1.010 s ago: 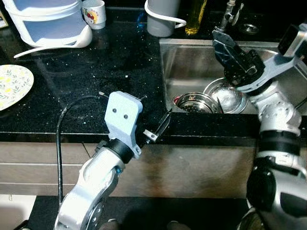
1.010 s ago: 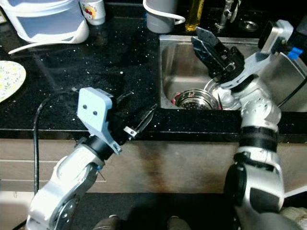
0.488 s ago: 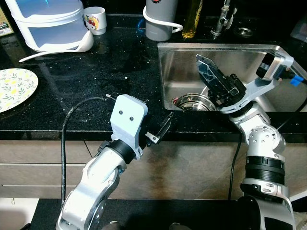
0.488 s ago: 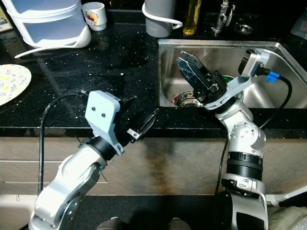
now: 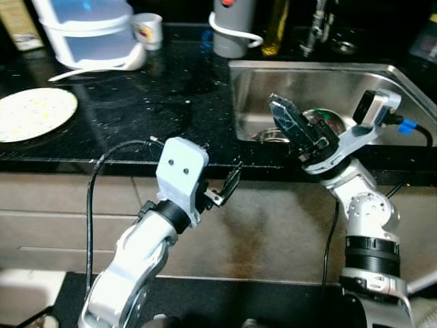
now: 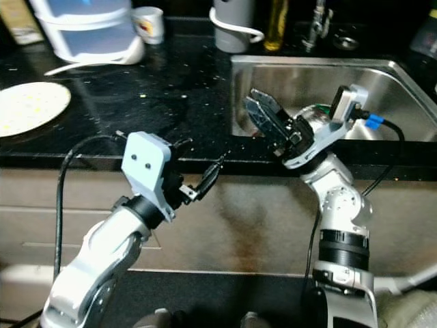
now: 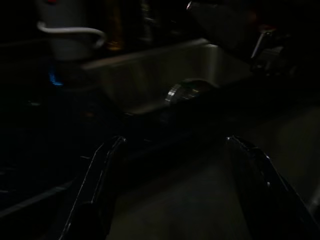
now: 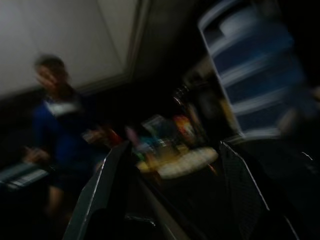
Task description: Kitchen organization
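Left eye view: the steel sink [image 5: 259, 89] is sunk into the speckled black table [image 5: 136, 102], and round metal bowls [image 5: 321, 123] sit at its bottom, partly hidden by the right pincer [image 5: 297, 130]. That pincer hangs over the sink's front edge, fingers spread wide, nothing between them. The left pincer [image 5: 229, 188] is just above the table's front edge, also parted and empty. Further out: a grey jug [image 5: 229, 31] with a white handle, a yellowish bottle [image 5: 276, 27], a small printed cup [image 5: 147, 31], a translucent stacked container [image 5: 89, 34] whose contents can't be made out, and a flat patterned plate [image 5: 34, 113]. Right wrist view is blurred and dark; a person [image 8: 55, 125] in blue is barely discernible.
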### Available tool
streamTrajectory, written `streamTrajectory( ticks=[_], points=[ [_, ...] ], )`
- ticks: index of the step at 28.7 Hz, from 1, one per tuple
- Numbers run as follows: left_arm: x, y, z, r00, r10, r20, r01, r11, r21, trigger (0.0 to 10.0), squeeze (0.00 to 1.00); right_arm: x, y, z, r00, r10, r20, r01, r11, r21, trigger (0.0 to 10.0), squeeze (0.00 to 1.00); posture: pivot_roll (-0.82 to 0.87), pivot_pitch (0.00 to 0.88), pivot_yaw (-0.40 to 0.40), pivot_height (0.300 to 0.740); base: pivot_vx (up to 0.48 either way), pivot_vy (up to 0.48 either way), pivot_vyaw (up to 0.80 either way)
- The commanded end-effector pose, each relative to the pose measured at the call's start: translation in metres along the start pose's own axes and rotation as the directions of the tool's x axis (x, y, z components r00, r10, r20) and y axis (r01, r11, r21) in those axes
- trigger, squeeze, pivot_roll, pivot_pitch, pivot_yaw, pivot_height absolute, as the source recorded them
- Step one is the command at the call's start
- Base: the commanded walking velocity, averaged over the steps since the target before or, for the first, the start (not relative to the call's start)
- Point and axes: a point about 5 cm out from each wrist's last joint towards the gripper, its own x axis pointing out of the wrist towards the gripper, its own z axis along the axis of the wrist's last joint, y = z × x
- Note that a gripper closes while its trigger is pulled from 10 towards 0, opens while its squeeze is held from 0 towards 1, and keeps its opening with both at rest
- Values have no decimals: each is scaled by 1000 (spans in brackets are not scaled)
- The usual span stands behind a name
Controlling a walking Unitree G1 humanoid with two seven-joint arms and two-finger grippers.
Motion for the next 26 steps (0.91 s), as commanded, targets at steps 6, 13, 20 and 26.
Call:
streamTrajectory(
  ticks=[6,13,20,26],
  points=[
    [-9,16,-33,992,67,-105,-67,998,10,10000,0,-31,-34,-29,914,-354,-198,323,931,-172,10000,0,48,45,-35,740,-289,0,0],
    [-31,38,-80,945,195,-263,-183,981,69,10000,0,-71,-55,-60,704,-641,-307,558,766,-320,10000,0,36,50,-29,740,-148,0,0],
    [-61,70,-115,861,362,-357,-347,932,107,10000,0,-139,-64,-87,393,-866,-309,735,498,-460,10000,0,35,60,-25,740,0,0,0],
    [-86,80,-140,798,426,-426,-407,903,141,10000,0,-164,-57,-104,275,-914,-299,757,397,-519,10000,0,20,70,-17,740,0,0,0]
  ],
)
